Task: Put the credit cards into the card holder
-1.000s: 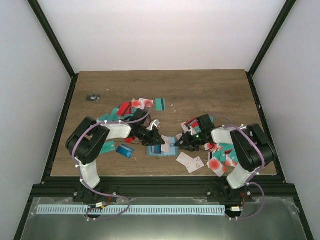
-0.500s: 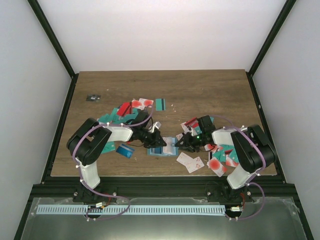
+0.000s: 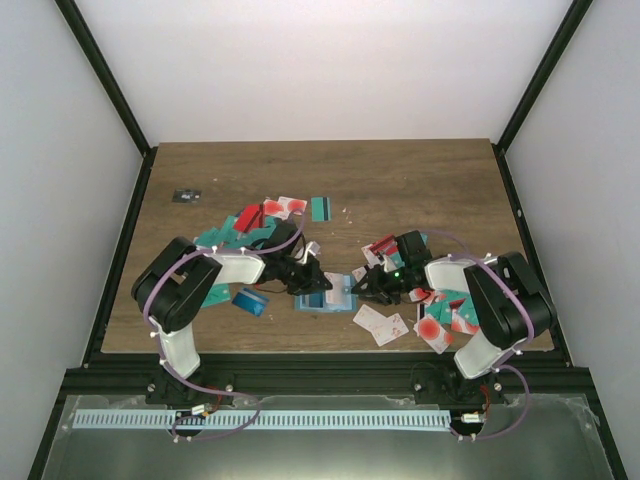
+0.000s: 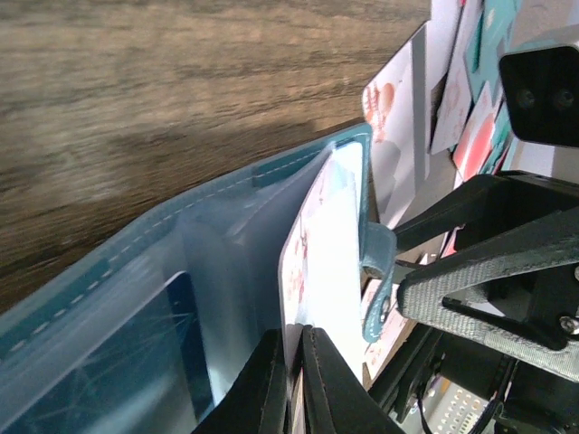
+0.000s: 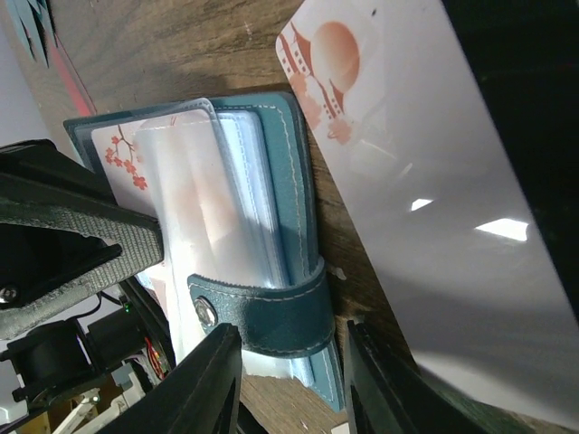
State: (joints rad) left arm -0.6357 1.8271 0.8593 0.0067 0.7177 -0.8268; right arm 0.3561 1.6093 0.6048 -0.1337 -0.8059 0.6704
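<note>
Left wrist: left end effector (image 4: 291, 339) tight on white card (image 4: 330, 253) edge in card holder (image 4: 118, 298), right end effector (image 5: 294, 362) partly open at strap (image 5: 271, 312)

Brown wood-grain rectangular tabletop (image 3: 420, 180), closed in by plain white panel walls (image 3: 320, 70). Thin black metal corner struts (image 3: 103, 75) at both sides. Evenly lit.

Soft, even light falls from overhead. The white walls (image 3: 320, 70) glow almost washed out, and the counter (image 3: 420, 180) shows only faint shadows under the arms. In the left wrist view the far wood grain is blurred, and the blossom card (image 4: 330, 244) in the card holder (image 4: 136, 271) blows out to white. In the right wrist view two glare spots sit on the sun-print card (image 5: 434, 208).
</note>
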